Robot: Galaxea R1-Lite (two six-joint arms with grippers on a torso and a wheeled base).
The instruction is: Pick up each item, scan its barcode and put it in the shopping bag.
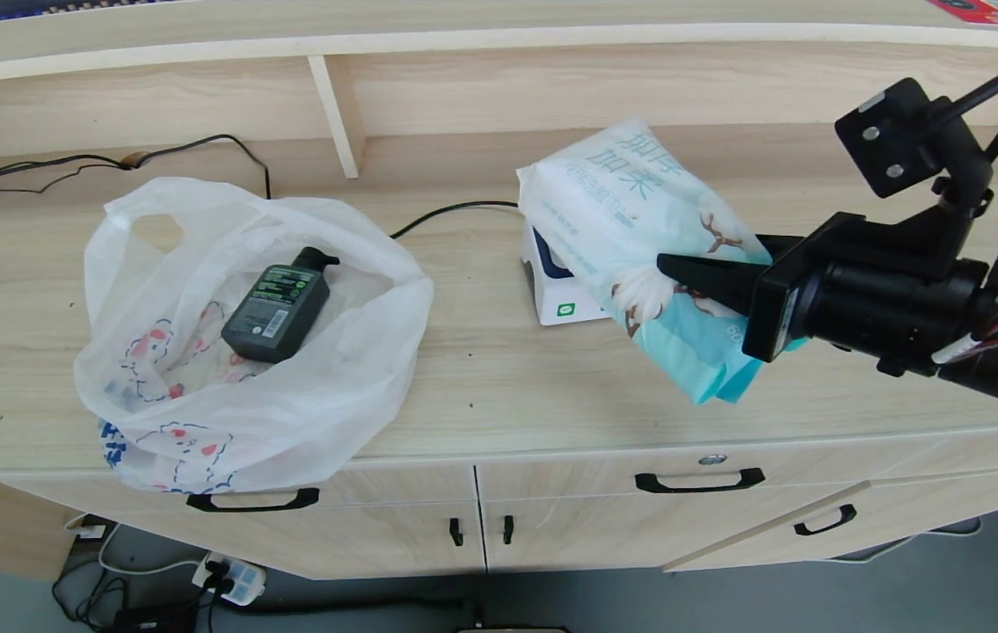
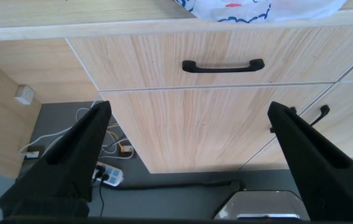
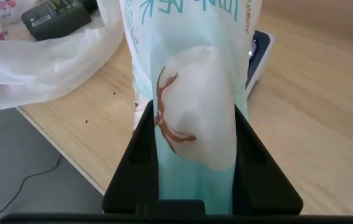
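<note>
Over the scanner box (image 1: 562, 306), your right gripper (image 3: 193, 107) pinches the tissue pack (image 1: 613, 193) — rotate it slowly until it reads.

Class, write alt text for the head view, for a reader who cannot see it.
The right claw grips a pale blue tissue pack, tilted above a small white box on a wooden counter. Farther left, an open white shopping bag holds a dark pump bottle lying flat.
</note>
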